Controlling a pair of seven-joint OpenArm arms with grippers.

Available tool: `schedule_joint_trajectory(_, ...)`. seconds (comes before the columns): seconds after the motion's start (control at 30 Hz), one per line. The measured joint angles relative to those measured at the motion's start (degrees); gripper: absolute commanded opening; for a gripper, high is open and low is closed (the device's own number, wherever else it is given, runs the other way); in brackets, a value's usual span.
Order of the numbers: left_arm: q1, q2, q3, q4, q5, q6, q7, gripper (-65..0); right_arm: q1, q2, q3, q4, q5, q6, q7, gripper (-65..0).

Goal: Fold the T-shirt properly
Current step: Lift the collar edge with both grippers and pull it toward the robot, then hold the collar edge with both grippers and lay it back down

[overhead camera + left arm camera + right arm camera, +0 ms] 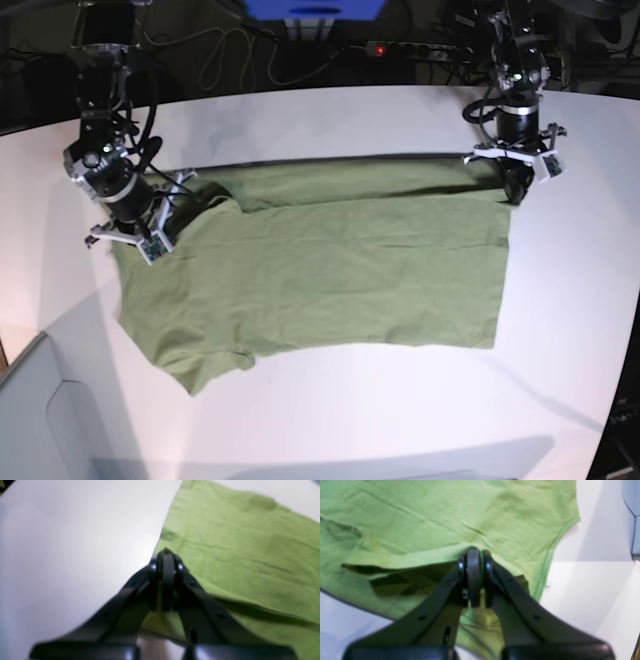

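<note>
Both grippers, left gripper [168, 555] and right gripper [476, 552], pinch the edge of the T-shirt's upper layer; one lengthwise fold begun, most folding left.

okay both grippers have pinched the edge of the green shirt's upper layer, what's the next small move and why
Probably open both grippers and lay down the layer they hold. The left gripper and right gripper are each shut on the T-shirt along the edge of its upper layer, which is already raised and rolled a little, while the rest lies flat on the table.
</note>
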Motion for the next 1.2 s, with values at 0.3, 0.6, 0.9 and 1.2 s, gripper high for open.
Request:
schedule_joint_trajectory(0.3,-1.36,-0.11,0.00,0.02,0.00,0.00,-0.28,-65.0,0.07,-0.02,0.00,-0.11,0.02,0.00,-0.26,-64.9)
schedule_joint_trajectory(0.6,-2.01,-0.09,-0.44,1.31,-0.13,0.26,8.94,-44.0,-0.46,0.66,-0.02,-0.11,0.24,0.00,-0.24,-54.9)
schedule_joint_trajectory(0.9,-0.39,-0.22,-0.85,9.18,-0.42,-0.20,8.50,-28.7,-3.13,0.83,0.44,2.64,0.07,0.00,-0.39,-27.8)
schedule_joint_trajectory(1.2,0.52,0.79,-5.35,0.00,-0.31,-0.22,8.96,-28.5,-7.06,0.79,5.33,5.44,0.24,0.00,0.15,-27.5)
